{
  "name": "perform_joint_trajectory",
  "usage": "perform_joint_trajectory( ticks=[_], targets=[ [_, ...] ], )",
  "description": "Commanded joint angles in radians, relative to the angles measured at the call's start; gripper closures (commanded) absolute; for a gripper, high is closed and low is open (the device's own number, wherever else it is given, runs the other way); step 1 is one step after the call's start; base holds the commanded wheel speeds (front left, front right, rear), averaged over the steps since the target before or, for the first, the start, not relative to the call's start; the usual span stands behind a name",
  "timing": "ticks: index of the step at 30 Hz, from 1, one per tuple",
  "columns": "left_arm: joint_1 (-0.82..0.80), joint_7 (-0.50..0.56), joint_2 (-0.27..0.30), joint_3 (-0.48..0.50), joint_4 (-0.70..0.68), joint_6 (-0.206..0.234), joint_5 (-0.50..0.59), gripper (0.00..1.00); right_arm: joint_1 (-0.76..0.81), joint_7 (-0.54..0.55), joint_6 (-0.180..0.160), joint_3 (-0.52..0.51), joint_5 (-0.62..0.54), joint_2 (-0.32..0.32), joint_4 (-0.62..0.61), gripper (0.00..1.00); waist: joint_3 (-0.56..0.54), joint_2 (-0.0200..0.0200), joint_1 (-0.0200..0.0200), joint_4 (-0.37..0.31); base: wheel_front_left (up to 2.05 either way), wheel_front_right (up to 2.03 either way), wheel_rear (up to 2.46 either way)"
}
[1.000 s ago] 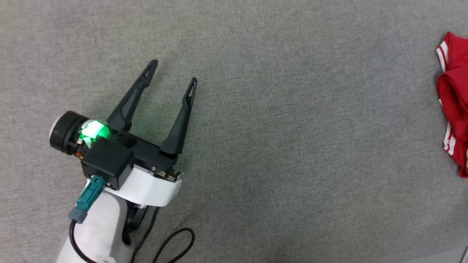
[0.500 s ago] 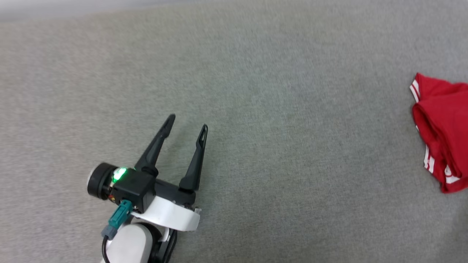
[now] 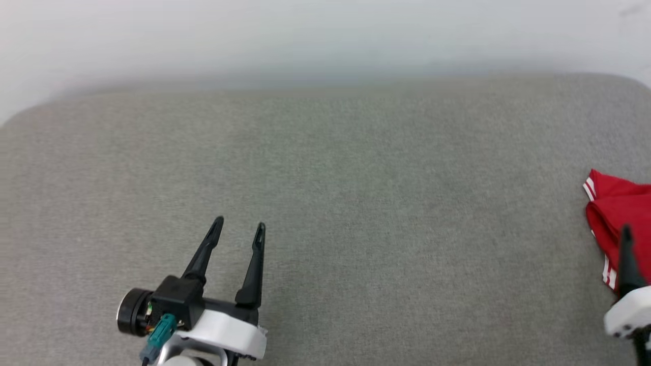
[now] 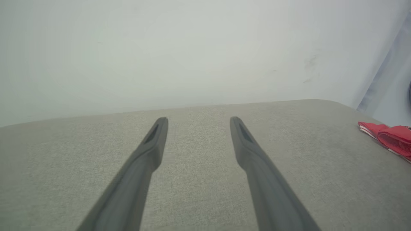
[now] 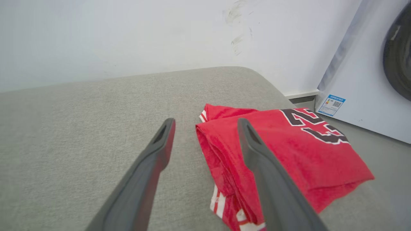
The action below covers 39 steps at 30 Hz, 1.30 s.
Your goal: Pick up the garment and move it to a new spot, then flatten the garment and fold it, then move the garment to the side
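A grey woven cushion spreads across the head view from 9 to 3 o'clock, its far corners rounded. A plain white wall rises behind it at 12 o'clock. In the right wrist view, dark scuffs mark the wall at 1 o'clock. A white skirting runs along the wall's foot. At 2 o'clock stands a white washer with a dark round door. A blue-edged label with a square code sits low on the washer's front, near 3 o'clock.

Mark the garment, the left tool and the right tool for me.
garment (image 5: 321, 160): right wrist view, red top layer near the number.
left tool (image 3: 239, 222): head view, midway between its fingertips.
right tool (image 5: 206, 121): right wrist view, midway between its fingertips.
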Motion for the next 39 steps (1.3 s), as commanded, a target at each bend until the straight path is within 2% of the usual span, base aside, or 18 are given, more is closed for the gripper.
perform_joint_trajectory(
  ticks=[1, 7, 17, 27, 39],
  targets=[
    [0.018, -0.005, 0.000, 0.007, 0.004, 0.008, -0.004, 0.00, 0.029, 0.005, -0.001, 0.019, 0.004, 0.011, -0.024, 0.00, -0.034, -0.0001, 0.0003, 0.025, 0.00, 0.00, 0.00],
    [0.063, -0.006, 0.014, 0.035, 0.038, 0.031, -0.011, 0.00, 0.123, 0.026, -0.001, 0.136, 0.020, 0.060, -0.133, 0.00, -0.091, -0.0001, 0.0003, 0.038, 0.00, 0.00, 0.00],
    [0.107, -0.005, 0.032, 0.082, 0.087, 0.057, -0.014, 0.00, 0.246, 0.041, -0.001, 0.299, 0.014, 0.089, -0.318, 0.00, -0.152, -0.0001, 0.0003, 0.048, 0.00, 0.00, 0.00],
    [0.141, -0.005, 0.018, 0.096, 0.095, 0.052, 0.005, 0.00, 0.338, 0.073, -0.001, 0.305, -0.011, 0.099, -0.443, 0.00, -0.178, -0.0001, 0.0003, 0.041, 0.00, 0.00, 0.00],
    [0.124, -0.005, 0.007, 0.105, 0.121, 0.027, 0.016, 0.00, 0.320, 0.080, -0.001, 0.318, 0.003, 0.100, -0.452, 0.00, -0.181, -0.0001, 0.0003, 0.039, 0.00, 0.00, 0.00]
  ],
)
